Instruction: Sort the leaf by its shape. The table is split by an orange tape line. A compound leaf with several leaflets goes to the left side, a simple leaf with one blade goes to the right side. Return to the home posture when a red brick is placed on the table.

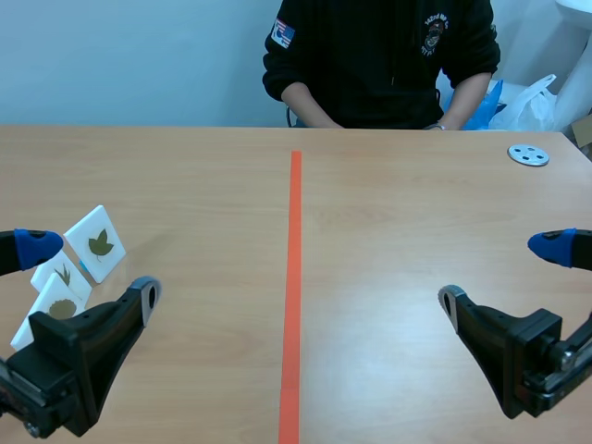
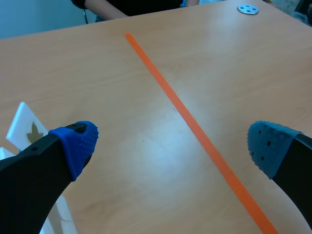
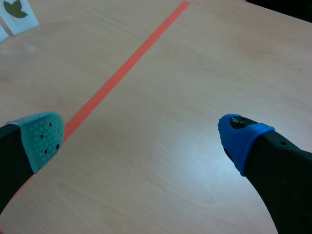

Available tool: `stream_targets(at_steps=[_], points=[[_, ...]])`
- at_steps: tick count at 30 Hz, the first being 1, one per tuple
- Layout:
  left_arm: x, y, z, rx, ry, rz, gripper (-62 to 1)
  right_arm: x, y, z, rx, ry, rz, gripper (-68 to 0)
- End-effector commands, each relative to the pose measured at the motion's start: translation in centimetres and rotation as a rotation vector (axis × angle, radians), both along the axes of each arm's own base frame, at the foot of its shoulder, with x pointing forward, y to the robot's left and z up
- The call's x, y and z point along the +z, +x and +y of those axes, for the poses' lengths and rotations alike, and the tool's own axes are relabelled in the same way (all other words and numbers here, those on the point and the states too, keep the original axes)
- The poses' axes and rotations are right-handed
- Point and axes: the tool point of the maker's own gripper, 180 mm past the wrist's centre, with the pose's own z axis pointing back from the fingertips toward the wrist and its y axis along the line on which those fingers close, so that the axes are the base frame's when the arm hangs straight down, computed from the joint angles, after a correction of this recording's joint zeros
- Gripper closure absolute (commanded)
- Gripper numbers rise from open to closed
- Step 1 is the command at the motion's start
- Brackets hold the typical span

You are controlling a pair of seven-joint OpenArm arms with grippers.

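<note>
- Three white leaf cards [image 1: 95,243] are seen on the left side of the table [image 1: 416,213], bunched together and seemingly overlapping, just beside the left claw [image 1: 92,268]; none is held.
- Both claws are spread wide and empty; the right claw [image 1: 502,273] is found well apart from the cards, across the orange tape line [image 1: 294,277].
- Two cards could be dragged at once because they are bunched; a flat card may slip from the pads.
- A lobed blade might be misread as leaflets; no red brick is seen.

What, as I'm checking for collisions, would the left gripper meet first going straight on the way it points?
Probably only the bare wooden table, near the orange tape line; the white leaf cards lie off to its side.
</note>
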Motion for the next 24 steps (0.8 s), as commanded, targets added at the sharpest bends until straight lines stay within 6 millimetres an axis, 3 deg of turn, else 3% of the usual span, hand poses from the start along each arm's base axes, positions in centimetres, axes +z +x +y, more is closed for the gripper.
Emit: stream_targets(at_steps=[1, 24], points=[[0.5, 0.2, -0.2, -0.002, -0.008, -0.025, -62.3, 0.9, 0.6, -0.4, -0.009, 0.006, -0.036, -67.9], [-1.0, -2.1, -4.9, -0.173, -0.049, 0.054, -62.3, 0.7, 0.6, -0.4, -0.010, 0.001, -0.030, -67.9]])
